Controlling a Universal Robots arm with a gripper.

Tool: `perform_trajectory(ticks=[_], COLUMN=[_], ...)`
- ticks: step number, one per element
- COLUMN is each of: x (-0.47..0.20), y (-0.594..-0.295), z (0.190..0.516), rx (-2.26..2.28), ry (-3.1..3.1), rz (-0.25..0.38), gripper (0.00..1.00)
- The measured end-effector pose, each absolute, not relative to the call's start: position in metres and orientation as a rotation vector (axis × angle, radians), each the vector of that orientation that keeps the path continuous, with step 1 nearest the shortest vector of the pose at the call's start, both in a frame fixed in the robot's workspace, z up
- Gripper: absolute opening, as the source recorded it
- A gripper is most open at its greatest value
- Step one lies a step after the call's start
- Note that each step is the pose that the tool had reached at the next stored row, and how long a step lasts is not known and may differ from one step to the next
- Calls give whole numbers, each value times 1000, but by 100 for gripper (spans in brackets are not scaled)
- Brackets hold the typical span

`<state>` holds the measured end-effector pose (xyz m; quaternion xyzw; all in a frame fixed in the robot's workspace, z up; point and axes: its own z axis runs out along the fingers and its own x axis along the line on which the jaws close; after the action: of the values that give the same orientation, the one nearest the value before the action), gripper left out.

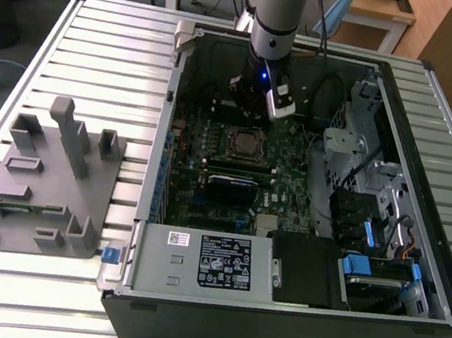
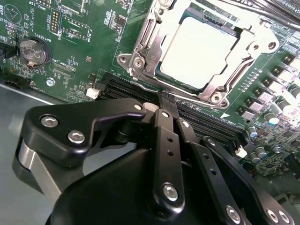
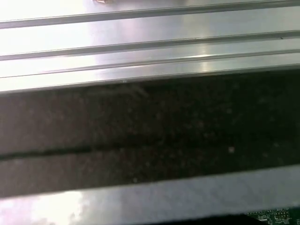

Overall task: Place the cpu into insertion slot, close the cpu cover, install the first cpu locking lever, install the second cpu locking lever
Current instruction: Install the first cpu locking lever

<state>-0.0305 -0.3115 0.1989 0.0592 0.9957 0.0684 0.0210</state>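
Gripper [image 2: 164, 101] fingers pinched together, holding nothing — tips just below the socket at upper right of the second wrist view. Cpu [image 2: 199, 51] already seated in the insertion slot [image 1: 246, 144], cpu cover [image 2: 140, 44] down around it. For the lever step, press the wire lever low and sideways under its hook — avoid the memory slots.

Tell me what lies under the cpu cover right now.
Through the window of the cpu cover the cpu shows its pale metal face. The cover's frame hides the chip's edges, and the chip hides the insertion slot beneath.
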Motion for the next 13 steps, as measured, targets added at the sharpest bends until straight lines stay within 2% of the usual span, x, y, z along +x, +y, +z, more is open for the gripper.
perform_trajectory(ticks=[13], x=[-30], y=[-310], z=[198], rx=[183], ry=[3087], rz=[213], gripper=[10])
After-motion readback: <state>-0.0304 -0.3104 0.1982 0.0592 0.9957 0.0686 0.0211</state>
